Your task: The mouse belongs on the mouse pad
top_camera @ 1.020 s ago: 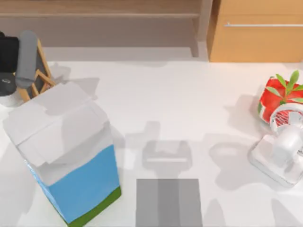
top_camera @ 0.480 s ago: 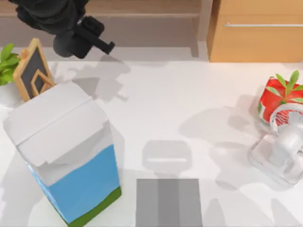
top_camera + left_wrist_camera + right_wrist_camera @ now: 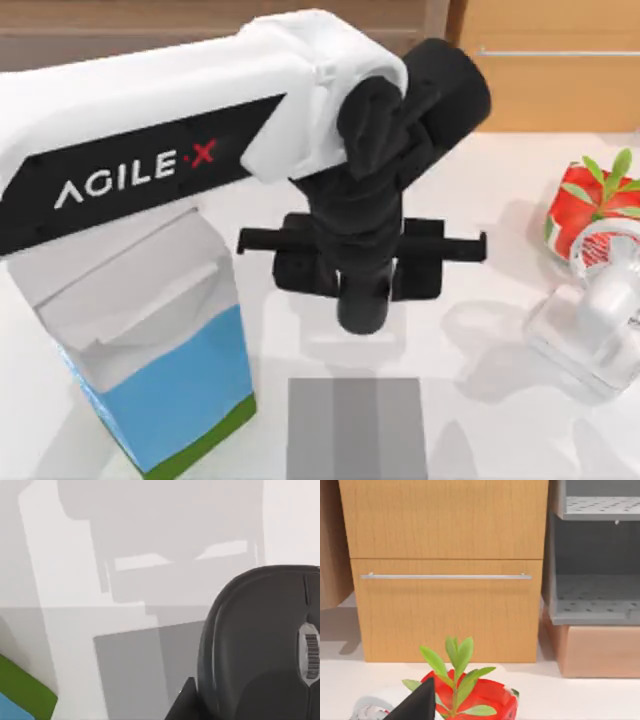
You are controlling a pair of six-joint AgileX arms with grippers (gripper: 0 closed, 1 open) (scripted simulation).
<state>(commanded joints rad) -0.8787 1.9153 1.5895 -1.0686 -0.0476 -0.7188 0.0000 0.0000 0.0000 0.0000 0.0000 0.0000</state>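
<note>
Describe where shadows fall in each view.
Top view: the left arm casts soft grey shadows on the white table beyond the mouse pad. Left wrist view: a blocky shadow lies on the table beyond the pad, behind the mouse. Right wrist view: evenly lit, with faint shade beside the wooden cabinet.

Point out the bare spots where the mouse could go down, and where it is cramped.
The mouse pad lies bare, bordered by the carton on its left. Open table lies between pad and white fan. The right edge is crowded: fan against red plant pot. The left gripper hangs behind the pad, the mouse at it.
</note>
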